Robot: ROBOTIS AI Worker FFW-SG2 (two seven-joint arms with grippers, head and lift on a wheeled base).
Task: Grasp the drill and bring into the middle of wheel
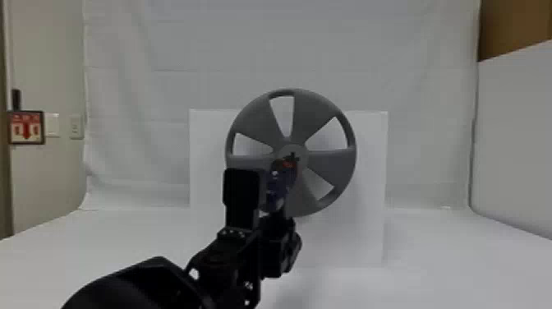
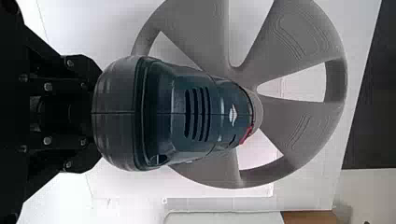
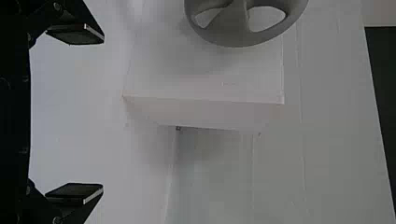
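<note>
White cloth [image 1: 287,49] backs white surface [image 1: 435,254]; left jaws clamp the drill [image 2: 159,107]; right jaws wide, empty

Left pincer [image 1: 259,200], on the arm entering from the bottom edge, holding the drill [image 1: 281,183]. The drill overlaps the lower left of the hub of the upright grey wheel [image 1: 324,107]; contact cannot be determined. Behind the wheel, a white panel [image 1: 371,164] stands on the white surface [image 1: 443,254]; farther back, a pale cloth [image 1: 205,45]. At far left, a red-and-white sign [image 1: 26,127] on the wall [image 1: 49,61].
</note>
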